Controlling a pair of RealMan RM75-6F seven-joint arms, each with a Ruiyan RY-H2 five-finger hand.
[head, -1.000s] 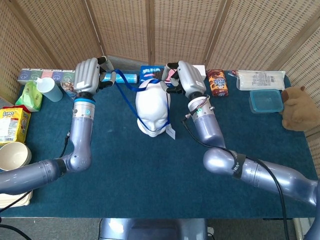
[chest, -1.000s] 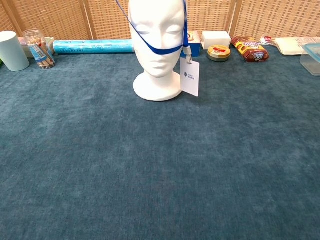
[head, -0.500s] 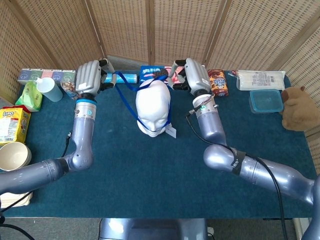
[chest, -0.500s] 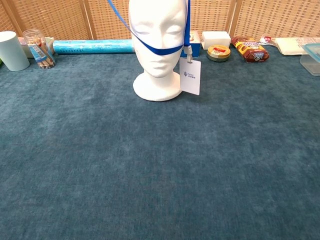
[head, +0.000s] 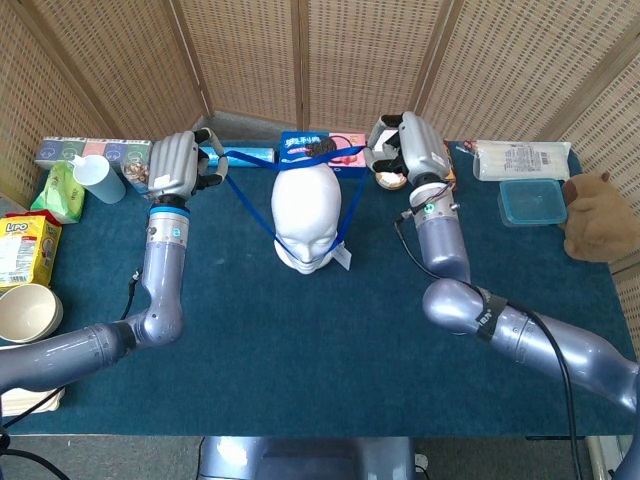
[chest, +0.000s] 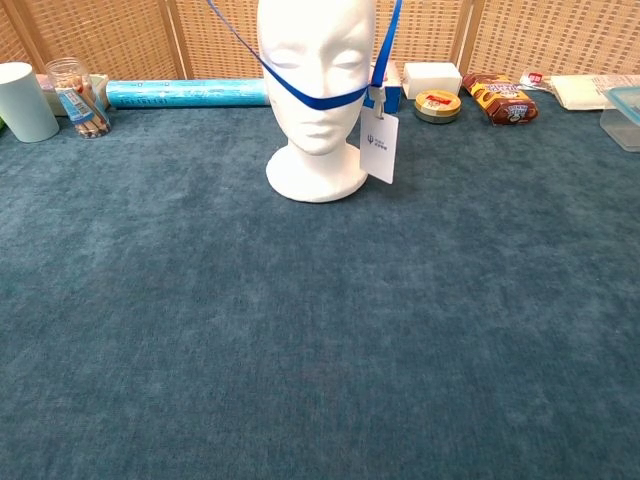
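- Blue ribbon lanyard (head: 240, 158) runs in a wide loop from the left robot hand (head: 176, 163), across the face of the white foam head (head: 307, 212), and up to the right robot hand (head: 412, 148); both hands have fingers curled around the strap, holding it taut on either side of the head near the counter's far edge.
- Only the head view shows the hands and the silvery, smooth-shelled arms; in the chest view both are out of frame, and the strap simply leaves the top edge.
- Chest view alone shows the face of the foam head (chest: 316, 90) clearly: matte, smooth, with moulded eyes and nose, on a flared round base, the lanyard (chest: 310, 97) crossing just above the mouth.
- White rectangular badge (chest: 379, 147) hangs tilted from a small clip beside the base; it is far plainer in the chest view.
- Counter (chest: 320, 340) is covered in a teal, short-pile felt-like cloth.
- Along the far edge lie a glossy blue roll (chest: 186, 93), a clear jar (chest: 80, 97), a pale cup (chest: 22, 101) and a round tin (chest: 437, 105).
- Woven wicker screens (head: 250, 60) stand behind.
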